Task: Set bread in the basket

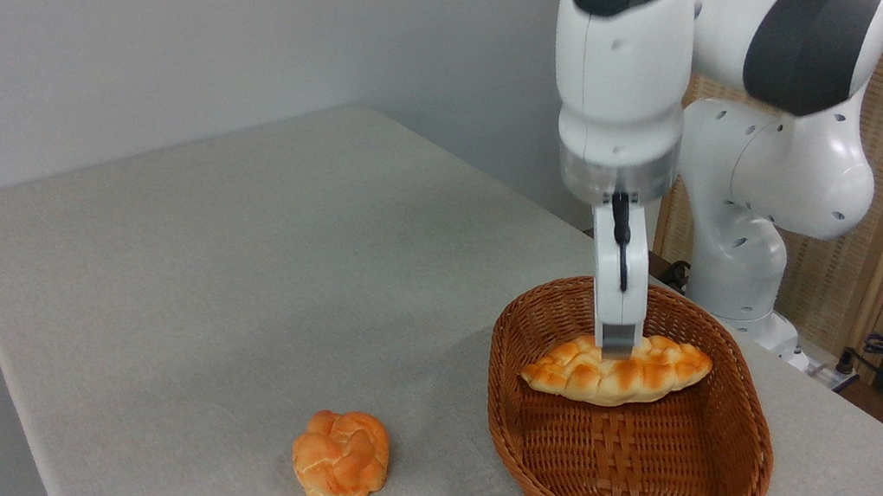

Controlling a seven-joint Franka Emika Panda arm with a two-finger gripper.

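Bread [616,370] | inside basket [754,470], toward its far end, apparently on the floor | gripper [617,346] open over its middle; you judge it light, stiff-crusted, slightly crushable; grip midway, gently | bun [340,458] left of basket

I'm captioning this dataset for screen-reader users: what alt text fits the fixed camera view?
A white robot arm's open gripper is over a long braided bread inside an oval wicker basket, apparently on its floor. A small round bun sits on the grey table left of the basket.
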